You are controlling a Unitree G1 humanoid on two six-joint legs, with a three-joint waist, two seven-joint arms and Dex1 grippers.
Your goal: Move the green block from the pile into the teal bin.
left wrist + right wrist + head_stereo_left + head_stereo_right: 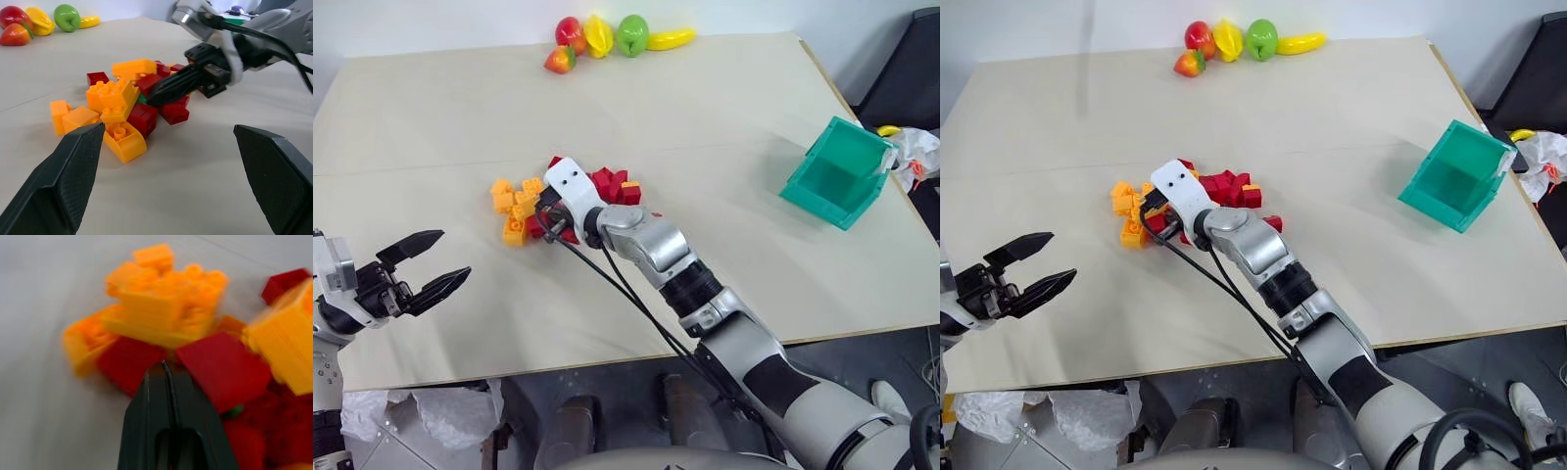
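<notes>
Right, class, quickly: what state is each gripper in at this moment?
Left gripper: open, holding nothing, off to the side of the pile.
Right gripper: shut, empty, tip poked into the pile.

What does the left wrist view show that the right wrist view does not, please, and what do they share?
Left wrist view's extras: the toy fruit at the table's far edge, the open left gripper, and the right gripper from the side, its shut tip poking into the pile. Right wrist view's extra: a close look along the shut fingers, nothing between them. Shared: the red and orange bricks, with a sliver of the green block among them.
</notes>
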